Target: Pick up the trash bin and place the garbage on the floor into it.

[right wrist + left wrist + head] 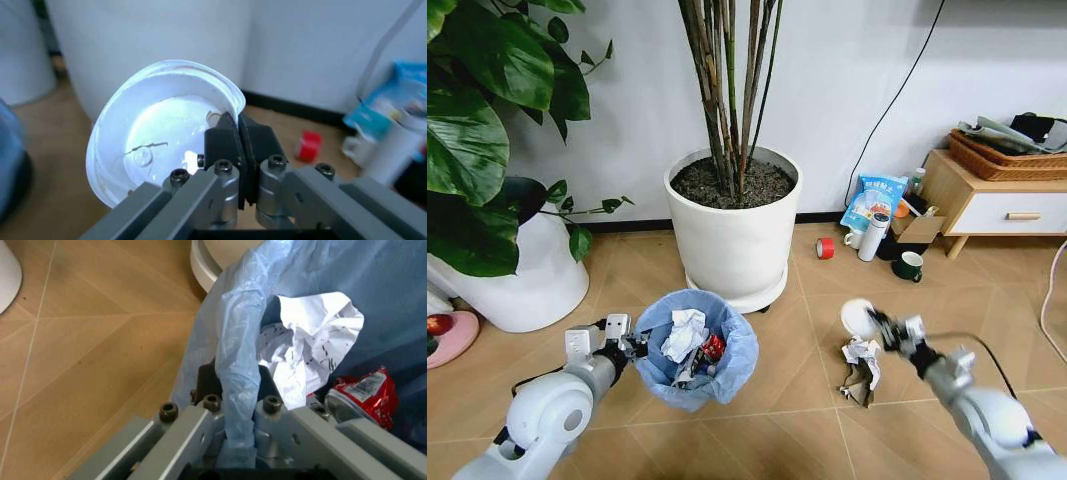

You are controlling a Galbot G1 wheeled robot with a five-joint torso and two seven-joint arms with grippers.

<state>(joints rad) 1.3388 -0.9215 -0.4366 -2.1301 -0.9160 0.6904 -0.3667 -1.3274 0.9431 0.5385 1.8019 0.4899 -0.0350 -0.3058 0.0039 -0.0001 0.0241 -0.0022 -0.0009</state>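
Note:
The trash bin (697,355), lined with a light blue bag, hangs just off the floor (807,320) in front of the white pot. My left gripper (630,347) is shut on its left rim; the left wrist view shows the bag's edge (239,390) pinched between the fingers. Inside lie a crumpled white paper wad (310,347) and a red crushed scrap (363,392). My right gripper (877,322) is shut on a small white round bowl (160,130), held in the air right of the bin. Another crumpled paper piece (860,370) lies on the floor below it.
A big white pot with bamboo stems (735,225) stands right behind the bin. A second white pot (527,270) with large leaves is at the left. By the wall at the right are a red tape roll (825,248), a mug (909,266), a bag and a wooden cabinet (987,205).

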